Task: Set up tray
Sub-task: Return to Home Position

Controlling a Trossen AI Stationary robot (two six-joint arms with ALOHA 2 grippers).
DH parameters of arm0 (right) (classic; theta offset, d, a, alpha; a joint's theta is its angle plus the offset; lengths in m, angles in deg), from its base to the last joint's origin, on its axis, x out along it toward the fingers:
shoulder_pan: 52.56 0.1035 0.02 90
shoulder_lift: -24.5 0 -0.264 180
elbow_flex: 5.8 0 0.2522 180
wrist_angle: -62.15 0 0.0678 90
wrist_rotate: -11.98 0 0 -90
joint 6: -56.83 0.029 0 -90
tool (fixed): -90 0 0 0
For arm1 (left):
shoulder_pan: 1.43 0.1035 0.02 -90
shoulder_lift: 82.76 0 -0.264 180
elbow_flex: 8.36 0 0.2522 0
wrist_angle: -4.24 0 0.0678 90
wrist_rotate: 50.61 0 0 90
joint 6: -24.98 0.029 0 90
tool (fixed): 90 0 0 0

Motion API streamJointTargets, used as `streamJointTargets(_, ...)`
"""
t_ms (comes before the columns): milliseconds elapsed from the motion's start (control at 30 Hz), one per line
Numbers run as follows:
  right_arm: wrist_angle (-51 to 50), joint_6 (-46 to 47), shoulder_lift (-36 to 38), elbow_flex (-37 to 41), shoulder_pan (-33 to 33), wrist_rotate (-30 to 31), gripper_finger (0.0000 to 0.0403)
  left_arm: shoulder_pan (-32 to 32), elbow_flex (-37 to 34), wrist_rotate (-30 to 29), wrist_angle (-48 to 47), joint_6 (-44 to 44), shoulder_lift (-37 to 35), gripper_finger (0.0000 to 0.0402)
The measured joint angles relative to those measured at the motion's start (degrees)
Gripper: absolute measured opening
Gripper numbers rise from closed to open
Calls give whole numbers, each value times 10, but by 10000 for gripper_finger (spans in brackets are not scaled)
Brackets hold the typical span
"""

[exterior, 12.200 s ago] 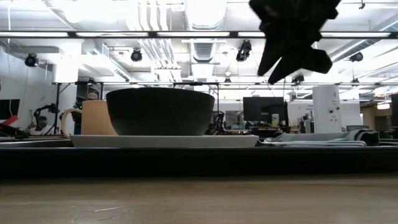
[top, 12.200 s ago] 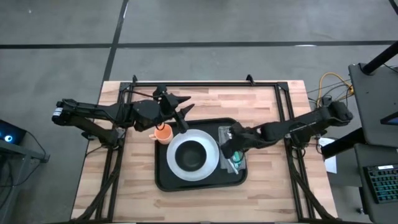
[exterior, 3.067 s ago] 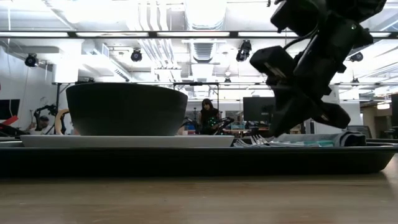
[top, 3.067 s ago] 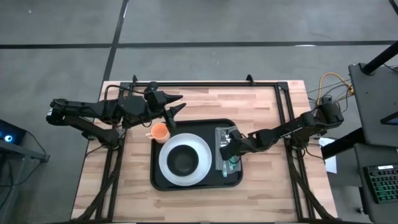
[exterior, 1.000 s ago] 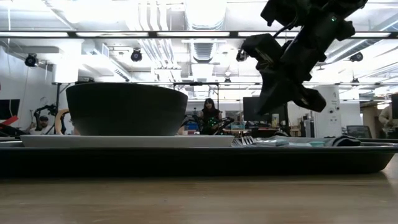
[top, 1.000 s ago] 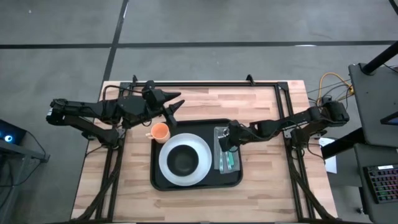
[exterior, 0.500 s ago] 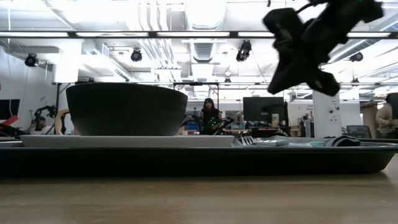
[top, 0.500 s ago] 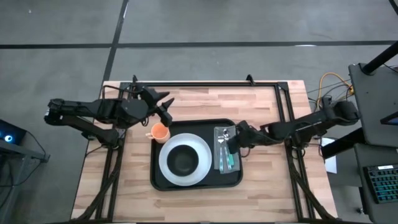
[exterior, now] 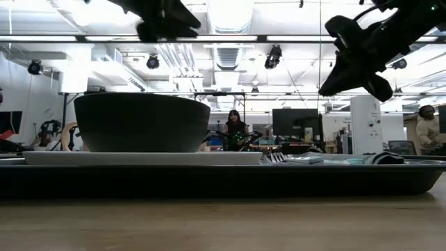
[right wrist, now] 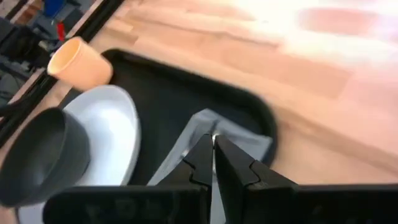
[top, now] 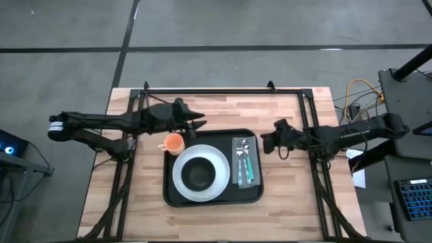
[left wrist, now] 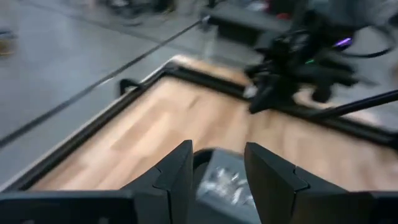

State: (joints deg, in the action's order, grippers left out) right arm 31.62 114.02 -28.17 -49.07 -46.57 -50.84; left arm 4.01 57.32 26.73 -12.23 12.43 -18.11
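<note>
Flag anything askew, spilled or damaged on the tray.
Nothing stands out. The bowl sits centred on the plate, cutlery lies parallel on the napkin, the orange cup stands upright at a corner of the tray.

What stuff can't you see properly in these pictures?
Orange cup: in the low view the dark bowl hides nearly all of it.
Cutlery: the low view sees it edge-on over the tray rim, so the pieces cannot be told apart.
Napkin: a blurred smear in the left wrist view.
Right wrist view: the right gripper covers the napkin's middle.
</note>
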Motion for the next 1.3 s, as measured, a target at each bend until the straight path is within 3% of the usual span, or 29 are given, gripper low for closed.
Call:
streamJointTargets(167,7,-39,40,19,-23,-20,8,46,-84,164,156,-5,9,126)
streamJointTargets(233,9,-61,52,26,-23,-24,8,52,-115,198,188,-19,9,126)
streamJointTargets(467,27,-65,83,67,-23,-59,8,56,-180,198,216,-44,8,126)
streamJointTargets(667,27,-23,95,95,-20,-62,8,78,-190,178,187,-141,-35,126)
streamJointTargets(967,32,-52,95,79,-20,-62,8,81,-214,136,22,-110,-210,126)
streamJointTargets(1100,34,-25,96,73,-19,-69,8,81,-264,137,28,-110,-325,126)
streamJointTargets(1233,37,91,99,75,-18,-78,8,81,-338,164,47,-142,-434,126)
streamJointTargets(1300,76,24,99,79,-4,-99,8,81,-373,211,86,-144,-475,126)
